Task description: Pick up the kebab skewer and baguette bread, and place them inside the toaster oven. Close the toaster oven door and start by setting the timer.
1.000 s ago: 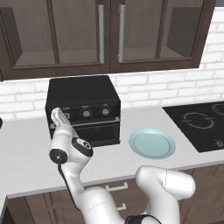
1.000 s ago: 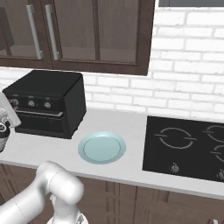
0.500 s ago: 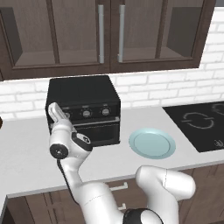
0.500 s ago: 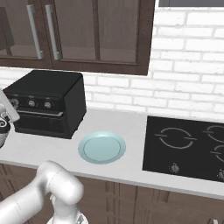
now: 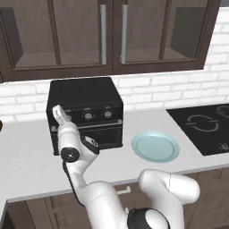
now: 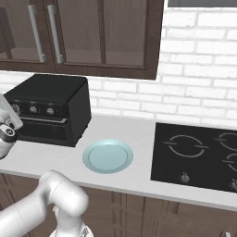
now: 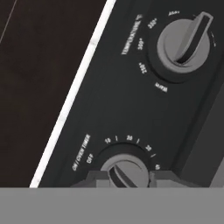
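White counter (image 5: 27,165) carries the boxy black toaster oven (image 5: 85,112), door up; gripper (image 7: 129,180) pinched narrow on its round silver timer knob (image 7: 127,173), off-centre bite could slip without turning it.

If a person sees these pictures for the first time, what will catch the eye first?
The white arm's gripper sits on the lower round silver timer knob of the boxy black toaster oven, whose door is closed. Right of the oven, an empty pale blue round plate lies on the white counter.
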